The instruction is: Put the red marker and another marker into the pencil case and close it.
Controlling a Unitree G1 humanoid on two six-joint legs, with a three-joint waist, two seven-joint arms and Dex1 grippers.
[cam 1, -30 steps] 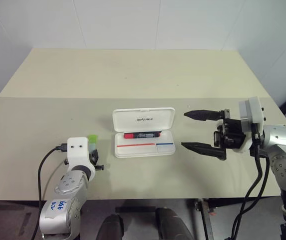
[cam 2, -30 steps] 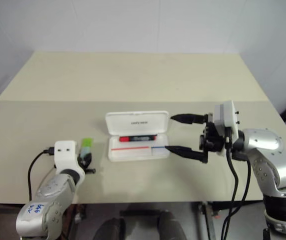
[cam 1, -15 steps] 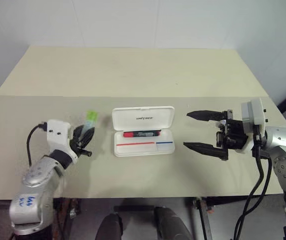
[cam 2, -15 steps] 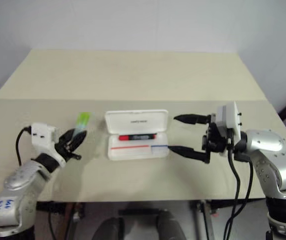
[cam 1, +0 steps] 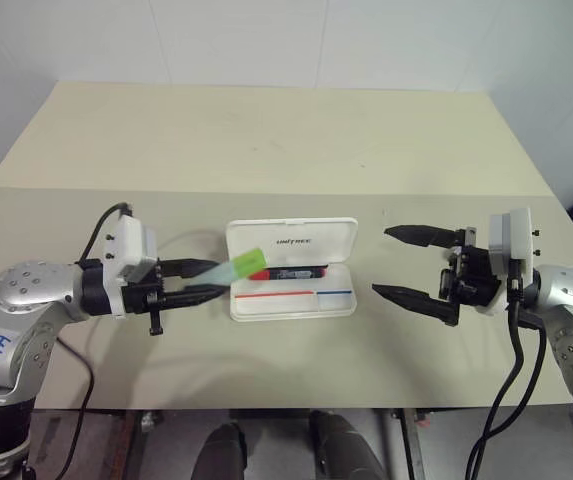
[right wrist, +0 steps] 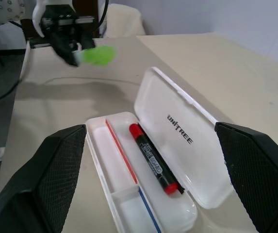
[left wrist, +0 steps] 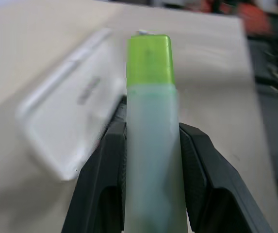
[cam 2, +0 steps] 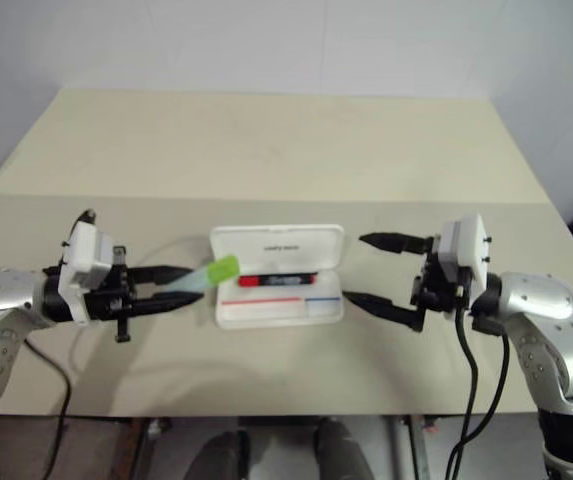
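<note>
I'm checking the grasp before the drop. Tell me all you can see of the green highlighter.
The green highlighter is short, flat and wide, with a pale translucent green body and a brighter green cap. The left claw is shut on its body, holding it off the table, cap pointing towards the open pencil case, at that case's left edge. Only the claw's fingers touch it.

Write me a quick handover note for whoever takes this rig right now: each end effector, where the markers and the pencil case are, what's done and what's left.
Left end effector: shut on the green highlighter, held off the table, cap end pointing toward the pencil case and reaching over its left edge.
Right end effector: open, holding nothing, hanging to the right of the case.
Pencil case: mid-table, lid open and lying flat behind the tray.
Red marker: already lying in the tray.
Done: red marker in; highlighter picked up.
Left: set the highlighter in the tray, let go, fold the lid shut.
</note>
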